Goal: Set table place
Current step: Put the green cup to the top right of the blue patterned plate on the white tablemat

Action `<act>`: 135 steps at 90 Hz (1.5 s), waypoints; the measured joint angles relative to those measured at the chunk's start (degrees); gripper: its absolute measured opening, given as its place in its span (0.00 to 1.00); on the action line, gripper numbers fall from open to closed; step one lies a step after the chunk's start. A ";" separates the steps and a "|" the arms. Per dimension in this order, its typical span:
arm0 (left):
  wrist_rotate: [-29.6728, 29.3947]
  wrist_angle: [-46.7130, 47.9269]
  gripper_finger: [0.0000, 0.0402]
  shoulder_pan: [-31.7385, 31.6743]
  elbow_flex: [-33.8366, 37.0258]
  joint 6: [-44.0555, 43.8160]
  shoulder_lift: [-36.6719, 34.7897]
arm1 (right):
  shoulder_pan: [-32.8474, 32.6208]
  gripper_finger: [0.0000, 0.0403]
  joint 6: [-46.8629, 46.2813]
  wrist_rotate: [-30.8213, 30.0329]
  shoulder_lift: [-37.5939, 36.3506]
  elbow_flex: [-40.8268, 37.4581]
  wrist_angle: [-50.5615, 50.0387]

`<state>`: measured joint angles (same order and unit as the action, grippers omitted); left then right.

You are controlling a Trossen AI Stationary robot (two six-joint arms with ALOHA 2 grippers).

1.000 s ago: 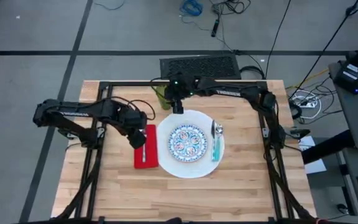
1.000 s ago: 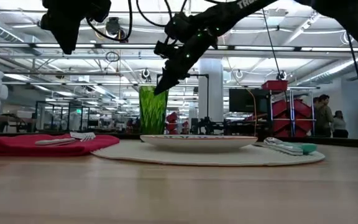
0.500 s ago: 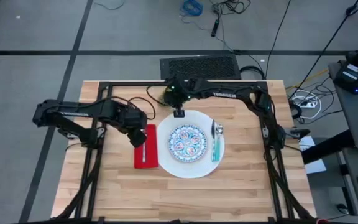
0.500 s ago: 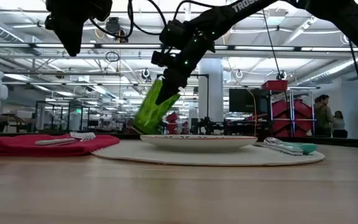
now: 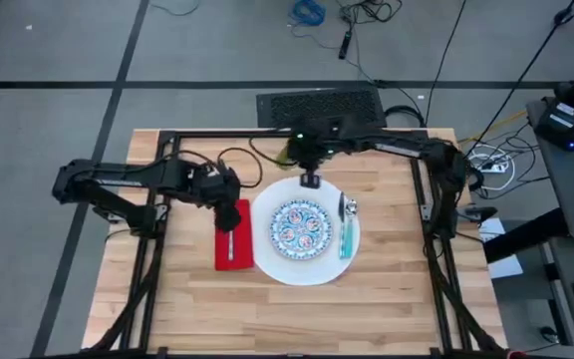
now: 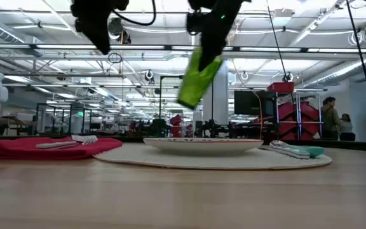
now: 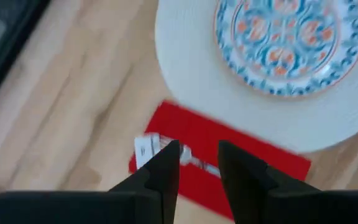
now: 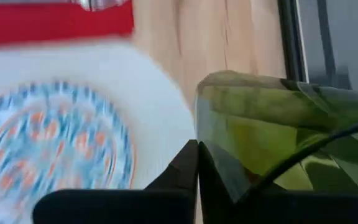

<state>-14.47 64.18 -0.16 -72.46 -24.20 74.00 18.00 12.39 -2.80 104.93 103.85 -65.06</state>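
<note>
Now lifted clear of the table [image 5: 177,299], tilted olive-green tumbler [image 6: 199,79] pinched by right end effector [image 5: 310,178] over white plate's [image 5: 267,249] far rim, not yet placed; left end effector [image 7: 199,163] slightly spread above red napkin [image 5: 233,235].

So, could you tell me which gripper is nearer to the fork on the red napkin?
Left. The left gripper hangs well above the fork on the red napkin. The right gripper holds the green tumbler beyond the white plate's far rim.
</note>
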 joint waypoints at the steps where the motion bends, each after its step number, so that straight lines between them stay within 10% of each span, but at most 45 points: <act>1: -0.04 -0.59 0.24 -0.23 0.11 0.48 0.00 | 0.00 0.00 -0.69 -0.06 -0.13 0.00 -1.35; 19: -5.08 -5.75 0.24 -3.19 1.22 9.54 0.00 | 0.04 0.00 -8.15 -0.10 -0.55 -3.14 -15.17; 56: -10.46 -6.81 0.24 -5.10 1.28 13.23 0.00 | 3.72 0.00 -13.16 -0.60 -0.42 -15.81 -2.57; 135: -9.76 -6.74 0.24 -5.08 1.28 14.03 0.00 | -1.93 0.00 -18.27 -1.02 -0.42 -16.20 -4.10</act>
<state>-24.23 57.43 -5.23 -71.18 -10.17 74.00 16.07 -5.88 -3.83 104.51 87.66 -69.17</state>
